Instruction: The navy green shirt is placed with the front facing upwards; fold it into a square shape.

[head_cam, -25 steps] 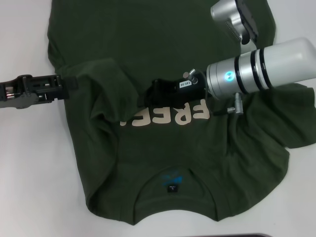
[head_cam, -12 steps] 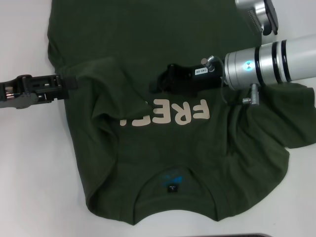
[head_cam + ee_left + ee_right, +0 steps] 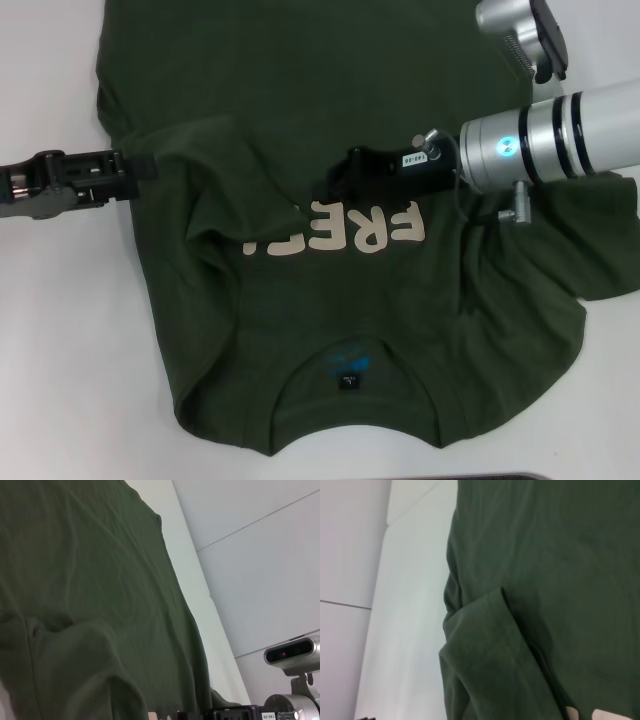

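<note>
The navy green shirt (image 3: 350, 80) lies front up on the white table, its collar toward me and its cream lettering (image 3: 370, 228) upside down. The left sleeve (image 3: 215, 185) is folded in over the chest and covers the end of the lettering. My left gripper (image 3: 143, 168) sits at the shirt's left edge, shut on the fold of that sleeve. My right gripper (image 3: 328, 185) hovers over the chest just above the lettering, beside the folded sleeve. The left wrist view shows rumpled green cloth (image 3: 90, 605). In the right wrist view the folded sleeve (image 3: 485, 645) lies on the shirt body.
Bare white table (image 3: 60, 350) shows to the left and along the near edge. The right arm's silver forearm (image 3: 560, 135) crosses above the shirt's right side, over the spread right sleeve (image 3: 590, 250). A small dark neck label (image 3: 349, 381) sits inside the collar.
My right gripper has drawn back to the right across the chest, uncovering more of the lettering. The left gripper and the folded sleeve have stayed put.
</note>
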Robot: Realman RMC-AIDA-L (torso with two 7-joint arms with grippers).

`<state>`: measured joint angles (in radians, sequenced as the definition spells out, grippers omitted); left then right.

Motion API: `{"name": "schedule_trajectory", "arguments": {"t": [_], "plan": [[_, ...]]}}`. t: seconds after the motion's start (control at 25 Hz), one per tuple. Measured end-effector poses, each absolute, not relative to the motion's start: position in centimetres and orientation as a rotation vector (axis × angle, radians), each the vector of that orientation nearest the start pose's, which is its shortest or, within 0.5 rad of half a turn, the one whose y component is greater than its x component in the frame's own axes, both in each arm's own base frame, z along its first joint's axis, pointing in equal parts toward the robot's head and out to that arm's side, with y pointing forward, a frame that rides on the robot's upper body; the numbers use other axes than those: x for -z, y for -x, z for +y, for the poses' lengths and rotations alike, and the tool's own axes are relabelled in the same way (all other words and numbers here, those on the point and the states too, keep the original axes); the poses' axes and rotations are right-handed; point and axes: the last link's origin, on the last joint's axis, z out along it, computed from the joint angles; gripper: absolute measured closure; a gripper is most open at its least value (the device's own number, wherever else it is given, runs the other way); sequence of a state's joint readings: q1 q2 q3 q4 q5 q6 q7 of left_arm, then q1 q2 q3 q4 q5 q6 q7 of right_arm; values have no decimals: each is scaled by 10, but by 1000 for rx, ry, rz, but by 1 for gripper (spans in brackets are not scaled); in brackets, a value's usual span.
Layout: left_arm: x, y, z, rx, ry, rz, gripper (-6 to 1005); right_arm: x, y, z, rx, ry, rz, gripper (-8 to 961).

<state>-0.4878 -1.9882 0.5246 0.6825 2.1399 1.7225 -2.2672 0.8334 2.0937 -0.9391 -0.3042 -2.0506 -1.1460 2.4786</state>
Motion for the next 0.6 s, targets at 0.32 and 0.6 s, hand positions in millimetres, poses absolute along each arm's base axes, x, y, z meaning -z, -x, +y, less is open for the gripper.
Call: {"name": "schedule_trajectory", "arguments": {"t": [0.32,0.6], "plan": [[-49,299,308,779,2323,-1890,310,98,-218,373,-360,2269,2034,828],[-49,298,309,779,2325,-1888,311,104,-216,373,-356,2257,2030,678]]}}
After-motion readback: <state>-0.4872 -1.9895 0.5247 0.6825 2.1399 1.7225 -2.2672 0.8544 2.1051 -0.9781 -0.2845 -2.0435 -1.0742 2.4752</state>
